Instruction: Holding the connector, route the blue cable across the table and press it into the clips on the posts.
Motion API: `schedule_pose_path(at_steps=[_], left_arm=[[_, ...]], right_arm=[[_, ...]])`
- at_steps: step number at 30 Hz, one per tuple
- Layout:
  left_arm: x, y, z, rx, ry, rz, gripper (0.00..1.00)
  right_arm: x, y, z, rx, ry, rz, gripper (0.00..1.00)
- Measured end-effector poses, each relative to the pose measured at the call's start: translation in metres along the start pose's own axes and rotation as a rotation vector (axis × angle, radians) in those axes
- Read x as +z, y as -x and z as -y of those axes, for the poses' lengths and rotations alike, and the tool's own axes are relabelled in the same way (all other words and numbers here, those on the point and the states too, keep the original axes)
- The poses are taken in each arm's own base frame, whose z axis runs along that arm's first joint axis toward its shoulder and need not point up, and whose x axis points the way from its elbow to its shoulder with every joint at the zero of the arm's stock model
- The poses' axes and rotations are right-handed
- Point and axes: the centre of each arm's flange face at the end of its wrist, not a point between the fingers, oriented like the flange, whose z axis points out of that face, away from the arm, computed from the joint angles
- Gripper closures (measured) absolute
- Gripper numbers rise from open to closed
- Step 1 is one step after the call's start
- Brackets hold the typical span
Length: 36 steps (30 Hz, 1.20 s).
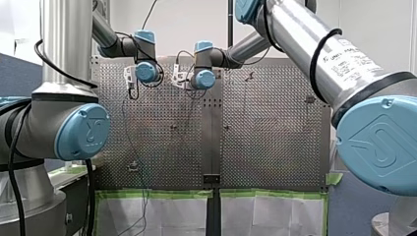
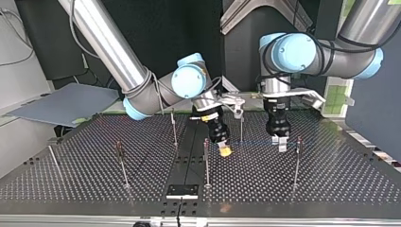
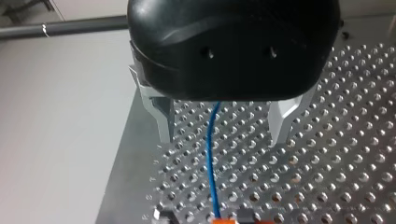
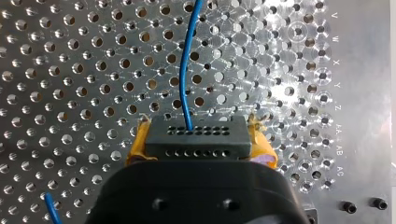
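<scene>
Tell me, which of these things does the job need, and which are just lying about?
For the job: blue cable, connector in my right gripper, posts, my left gripper open around the cable.
Lying about: grey board, green tape.

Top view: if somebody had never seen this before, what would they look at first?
Probably my right arm and my left arm, big and silver, bending down to the middle of the holey table. Next, the thin blue cable running from my left gripper to my yellow-padded right gripper, which pinches its black connector. Thin posts stand around them.
</scene>
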Motion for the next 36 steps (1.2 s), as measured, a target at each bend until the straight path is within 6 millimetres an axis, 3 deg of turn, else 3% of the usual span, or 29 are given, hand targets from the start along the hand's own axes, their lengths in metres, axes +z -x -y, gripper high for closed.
schedule_pose_path(at_steps=[13,14,15,20,21,22,24,36], left_arm=[[0.023,-0.041,-0.004,0.033,0.048,-0.055,0.02],[0.023,-0.042,-0.005,0.035,0.049,-0.058,0.24],[0.024,-0.043,-0.005,0.035,0.049,-0.059,0.31],[0.024,-0.044,-0.005,0.031,0.052,-0.060,0.31],[0.024,-0.044,-0.005,0.030,0.052,-0.060,0.88],[0.024,-0.044,-0.005,0.030,0.052,-0.060,0.88],[0.024,-0.044,-0.005,0.024,0.053,-0.060,1.00],[0.017,-0.051,-0.007,-0.004,0.077,-0.082,1.00]], right_arm=[[0.001,0.002,-0.002,0.000,0.003,0.002,1.00],[0.001,0.002,-0.002,0.000,0.002,0.003,1.00],[0.001,0.002,-0.002,-0.001,0.002,0.003,1.00],[0.001,0.003,-0.004,-0.002,0.004,0.005,1.00],[0.001,0.003,-0.004,-0.002,0.004,0.005,1.00],[0.001,0.003,-0.004,-0.002,0.004,0.005,1.00],[0.001,0.003,-0.004,-0.002,0.004,0.005,1.00],[-0.002,0.013,-0.005,-0.007,0.009,0.036,1.00]])
